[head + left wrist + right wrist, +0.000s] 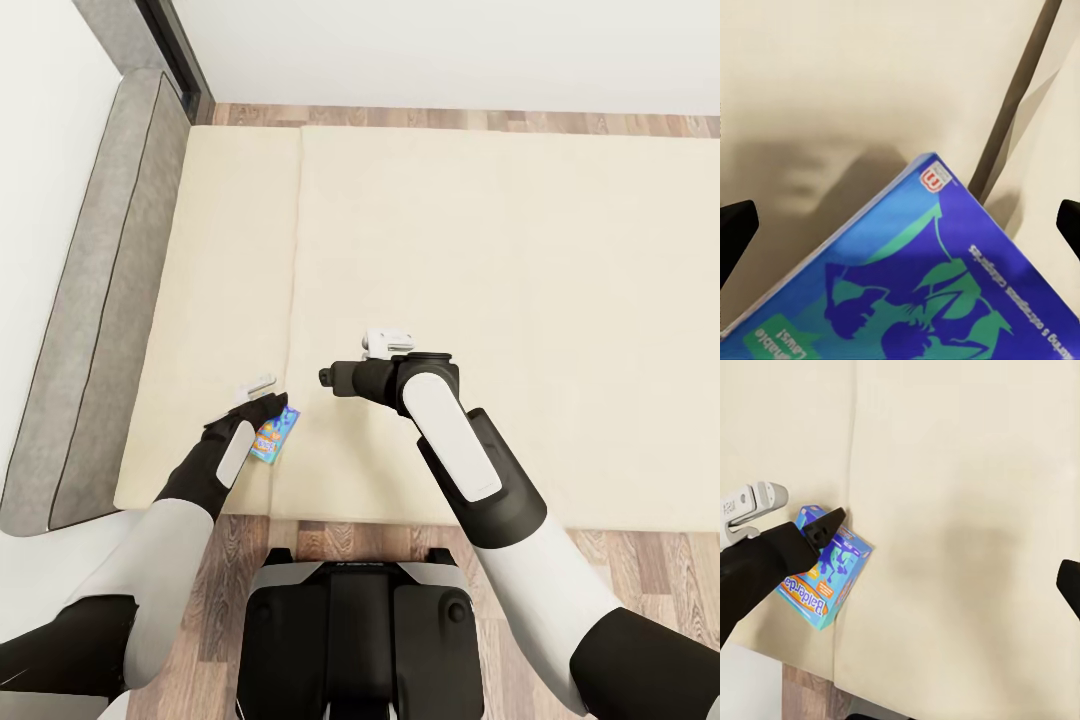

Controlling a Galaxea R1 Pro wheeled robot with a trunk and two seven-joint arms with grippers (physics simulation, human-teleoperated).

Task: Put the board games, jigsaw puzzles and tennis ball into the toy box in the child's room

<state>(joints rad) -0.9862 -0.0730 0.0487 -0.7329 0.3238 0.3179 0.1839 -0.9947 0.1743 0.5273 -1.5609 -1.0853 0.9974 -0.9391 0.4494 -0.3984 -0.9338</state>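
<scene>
Our left end effector (262, 402) sits low and left of centre in the head view, at the small blue board game (275, 436). In the left wrist view its fingers (735, 232) stand wide at either edge with the box (922, 285) between them, so we read it as spread around the game rather than clenched; whether the pads touch the box we cannot tell. In the right wrist view the box (825, 577) lies against the lengthwise seam near the bed's lower left, with the left arm's dark finger over its upper corner.

Our right end effector (388, 342) hangs near the centre of the head view above bare mattress; we cannot tell its grip state, though nothing appears in it.

The bed (500, 300) spreads cream around both arms, with wood floor along its lower edge.

We judge the task early: this game is not yet lifted, and it must go to the toy box on the table, along with whatever else remains.
</scene>
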